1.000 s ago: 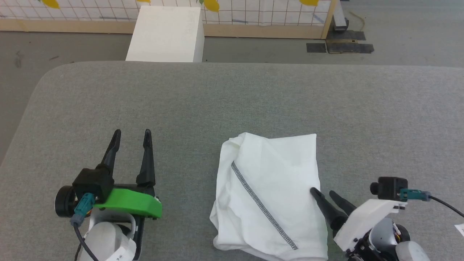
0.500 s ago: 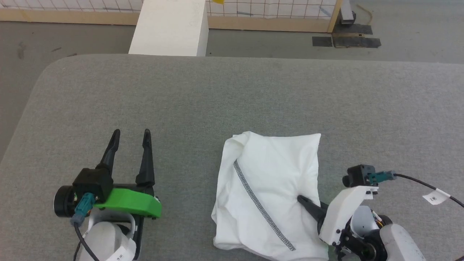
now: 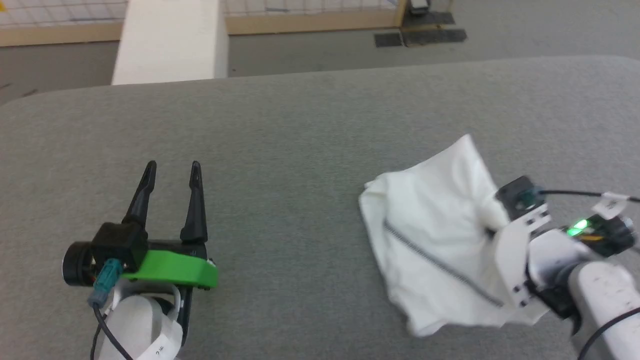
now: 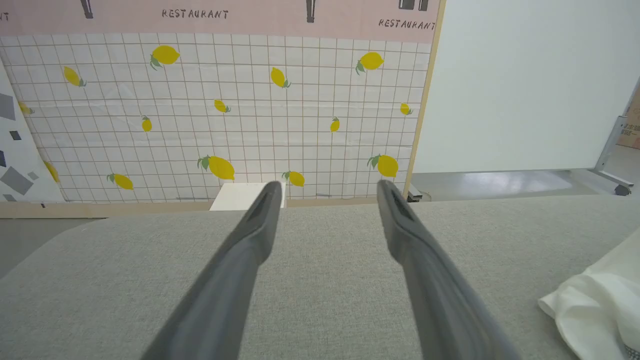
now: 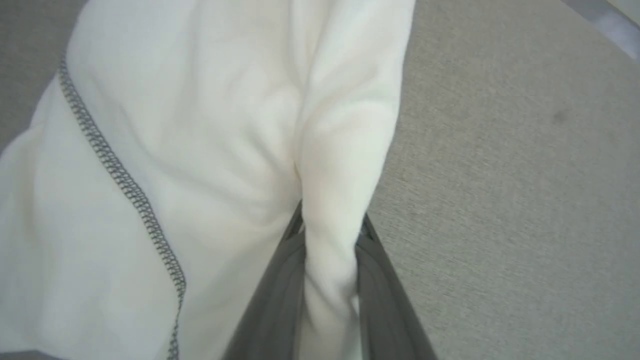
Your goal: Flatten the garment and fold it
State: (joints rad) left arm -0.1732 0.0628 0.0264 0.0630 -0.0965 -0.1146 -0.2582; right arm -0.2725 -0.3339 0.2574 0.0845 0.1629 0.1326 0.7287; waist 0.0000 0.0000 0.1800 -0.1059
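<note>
Right arm enters the head view from the lower right corner, pale forearm angled up and left, wrist tipped toward the cloth. The right gripper (image 5: pixel 331 225) is clamped on a fold of the garment (image 3: pixel 435 235). In the right wrist view the two dark fingers (image 5: pixel 280 295) stand close together, with a thick roll of white fabric squeezed between them from the tips down. From the head the fingertips are buried in the fabric behind the white wrist bracket. The garment lies bunched on the grey table (image 3: pixel 300 150), right of centre and close to the robot. One corner peaks toward the far side and may be lifted off the surface, though blur there makes it hard to tell. A grey stitched seam (image 3: pixel 440 262) runs diagonally across the cloth, left of the pinch. Left arm sits low at the lower left, well apart from the garment. The left gripper (image 3: pixel 172 167) has its fingers spread wide with nothing between them, pointing away from the robot and roughly level over the table. Its wrist view looks along the bare grey surface to a white box (image 4: pixel 247 196) beyond the far edge and a lemon-print tiled panel (image 4: pixel 215 100). The garment's edge shows at that view's lower right.
</note>
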